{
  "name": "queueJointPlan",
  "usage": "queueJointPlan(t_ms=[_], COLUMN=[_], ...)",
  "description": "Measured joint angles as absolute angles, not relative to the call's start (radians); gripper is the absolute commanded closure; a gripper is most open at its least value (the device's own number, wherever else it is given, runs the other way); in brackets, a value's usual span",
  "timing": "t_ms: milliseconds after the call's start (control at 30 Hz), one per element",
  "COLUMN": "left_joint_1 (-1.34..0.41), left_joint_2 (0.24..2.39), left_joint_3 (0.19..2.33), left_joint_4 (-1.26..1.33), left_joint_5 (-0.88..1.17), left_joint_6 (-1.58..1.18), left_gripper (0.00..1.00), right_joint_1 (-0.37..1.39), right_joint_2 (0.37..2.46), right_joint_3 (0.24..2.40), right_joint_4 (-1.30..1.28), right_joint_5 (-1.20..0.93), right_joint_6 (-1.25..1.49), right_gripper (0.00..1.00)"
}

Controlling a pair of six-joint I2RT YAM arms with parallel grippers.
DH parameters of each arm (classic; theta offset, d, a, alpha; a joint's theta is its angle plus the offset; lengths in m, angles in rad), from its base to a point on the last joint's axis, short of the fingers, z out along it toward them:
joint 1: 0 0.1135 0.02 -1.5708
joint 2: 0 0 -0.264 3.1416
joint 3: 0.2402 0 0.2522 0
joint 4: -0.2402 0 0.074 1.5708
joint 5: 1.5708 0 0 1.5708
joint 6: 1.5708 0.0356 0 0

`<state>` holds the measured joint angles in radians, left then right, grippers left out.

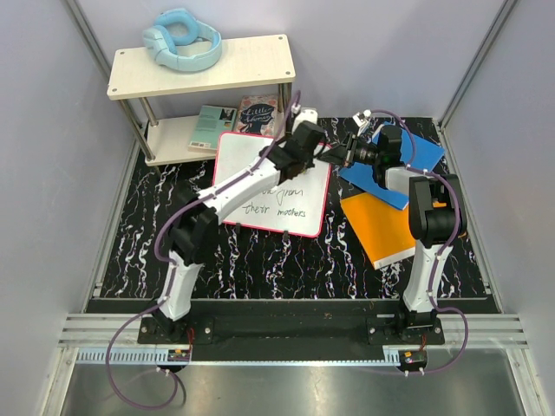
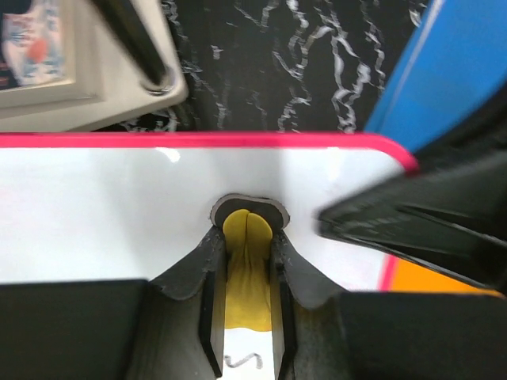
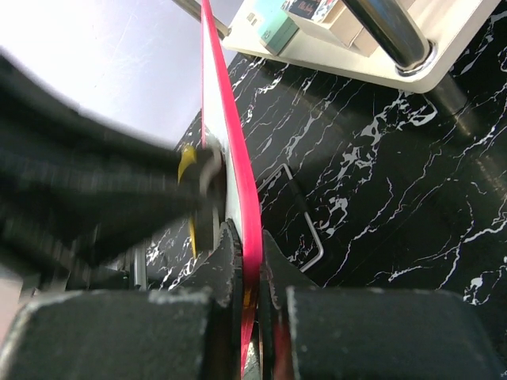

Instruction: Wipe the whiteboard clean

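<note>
The whiteboard (image 1: 238,165) lies tilted on the black marbled table, white with a pink-red border and dark handwriting (image 1: 274,202) on its lower half. My left gripper (image 1: 323,149) is shut on a yellow eraser (image 2: 247,237) whose dark round pad presses on the board (image 2: 95,214) near its top right corner. A stroke of writing shows just behind the fingers. My right gripper (image 3: 249,245) is shut on the board's red edge (image 3: 230,134) at the right side. In that view the left arm is a dark blur with the yellow eraser (image 3: 187,168) beside the rim.
A blue book (image 1: 414,156) and an orange book (image 1: 381,227) lie right of the board, under the right arm. A two-level shelf (image 1: 251,56) stands at the back left, with blue headphones (image 1: 182,41) on top and two books (image 1: 217,126) below.
</note>
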<state>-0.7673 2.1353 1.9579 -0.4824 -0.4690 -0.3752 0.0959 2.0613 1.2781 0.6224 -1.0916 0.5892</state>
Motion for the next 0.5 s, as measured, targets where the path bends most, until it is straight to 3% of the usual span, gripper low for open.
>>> queueJointPlan(t_ms=[500], left_joint_1=[-0.503], left_joint_2=[1.787], left_joint_3=[1.357], left_joint_4=[-0.357], left_joint_5=[-0.538], left_joint_6=[-0.484], left_gripper=[1.0], right_joint_1=[0.101], right_joint_2=[2.043], right_joint_3=[1.271], right_joint_4=[0.607], right_joint_5=[-1.097], right_joint_6=[0.608], right_gripper=[1.0])
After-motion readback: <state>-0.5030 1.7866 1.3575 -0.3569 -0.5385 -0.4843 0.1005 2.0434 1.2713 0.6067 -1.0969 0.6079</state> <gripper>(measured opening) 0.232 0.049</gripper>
